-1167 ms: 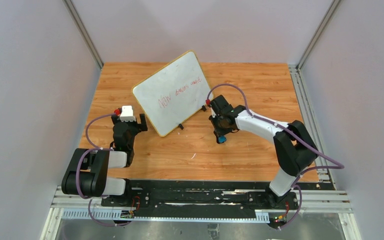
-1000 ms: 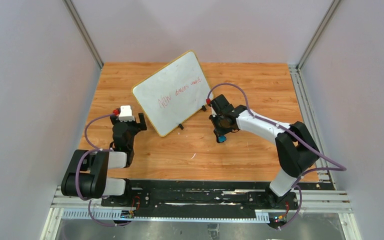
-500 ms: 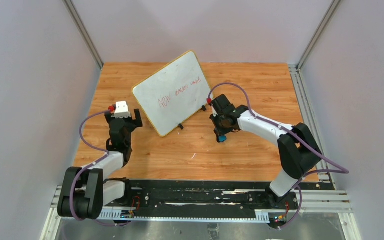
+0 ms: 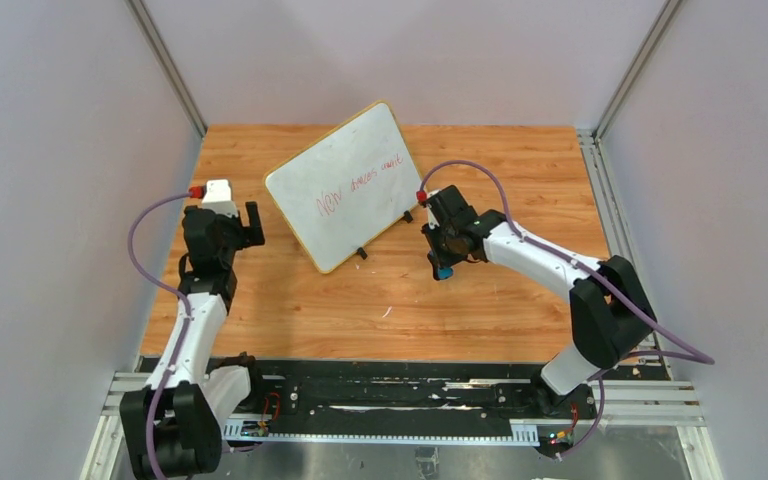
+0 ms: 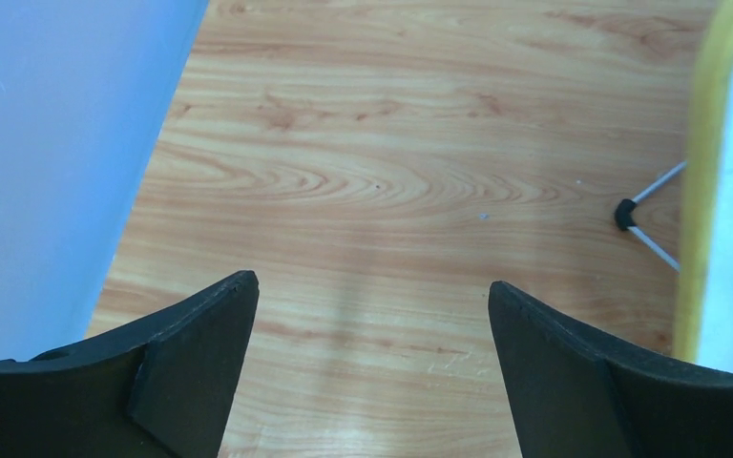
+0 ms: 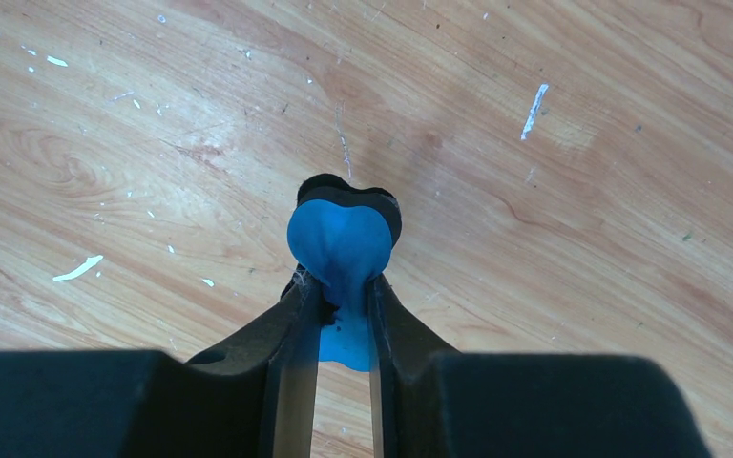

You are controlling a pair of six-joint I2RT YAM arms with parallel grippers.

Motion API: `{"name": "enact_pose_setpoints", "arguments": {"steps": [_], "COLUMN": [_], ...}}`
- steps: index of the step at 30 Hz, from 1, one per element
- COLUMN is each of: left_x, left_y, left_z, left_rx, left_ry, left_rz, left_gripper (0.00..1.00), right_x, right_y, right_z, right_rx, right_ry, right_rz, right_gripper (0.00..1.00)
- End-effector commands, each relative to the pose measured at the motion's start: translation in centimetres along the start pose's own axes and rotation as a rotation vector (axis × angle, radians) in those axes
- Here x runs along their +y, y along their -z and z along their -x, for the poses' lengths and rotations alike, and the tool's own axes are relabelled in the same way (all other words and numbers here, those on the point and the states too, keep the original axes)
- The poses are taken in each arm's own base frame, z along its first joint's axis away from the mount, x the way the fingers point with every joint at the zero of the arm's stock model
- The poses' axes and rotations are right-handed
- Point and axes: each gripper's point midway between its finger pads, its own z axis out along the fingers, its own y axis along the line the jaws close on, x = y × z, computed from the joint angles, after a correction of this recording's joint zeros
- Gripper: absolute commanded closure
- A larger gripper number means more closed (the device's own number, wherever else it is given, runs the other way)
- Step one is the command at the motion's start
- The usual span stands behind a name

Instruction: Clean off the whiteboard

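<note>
The whiteboard (image 4: 346, 184) stands tilted on small black feet at the table's back middle, yellow-framed, with faint red handwriting across it. Its yellow edge (image 5: 706, 162) and one foot (image 5: 624, 213) show at the right of the left wrist view. My left gripper (image 4: 250, 224) is open and empty, just left of the board's left edge. My right gripper (image 4: 444, 268) is shut on a small blue eraser (image 6: 342, 250), squeezed between the fingers above the wood, just right of the board's lower right corner.
The wooden table (image 4: 480, 300) carries small white flecks (image 6: 78, 268) near the right gripper. Grey side walls (image 4: 70, 200) with metal posts close in both sides. A black rail (image 4: 390, 390) runs along the near edge.
My left arm has stretched out, taking its open gripper up and to the left, off the board's lower left corner. The right gripper with the eraser has hardly moved.
</note>
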Motion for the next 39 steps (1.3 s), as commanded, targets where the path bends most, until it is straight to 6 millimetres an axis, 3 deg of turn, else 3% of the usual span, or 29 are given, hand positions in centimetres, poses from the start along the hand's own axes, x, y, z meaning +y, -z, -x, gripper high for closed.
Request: {"name": "enact_pose_setpoints", "arguments": {"steps": [1,9,15,19,22,30,39], "left_x": [-1.6,-0.5,-2.6,-3.8,-3.9,-4.9,-6.8], "left_y": [2.2,4.5,6.2,5.6,5.0,4.4,2.1], "left_z": [-0.2,0.6,0.0,-0.7,-0.1,2.2,2.7], "left_rx": [0.091,0.049,0.04,0.064,0.036,-0.02,-0.018], "left_ry": [-0.022,0.05,0.152,0.248,0.298,0.254,0.238], "left_rz": [-0.169,-0.315,-0.632,-0.756,-0.783,-0.816,-0.834], "left_gripper": [0.05,0.19,0.25,0.24,0.24,0.26,0.27], "right_x": [-0.4,-1.0,-1.0,-0.7,-0.6,-0.4,-0.8], "right_y": [1.1,2.5,2.9,2.8,2.8,2.6,2.6], "right_z": [0.1,0.6,0.9,1.3,1.8,2.3,2.4], "right_rx": [-0.022,-0.067,-0.08,-0.082,-0.087,-0.099,-0.103], "right_ry": [-0.014,-0.018,-0.018,-0.017,-0.02,-0.026,-0.013], "right_rz": [0.01,-0.002,0.005,0.018,0.021,0.026,0.014], "right_gripper": [0.78,0.78,0.78,0.78,0.78,0.77,0.77]}}
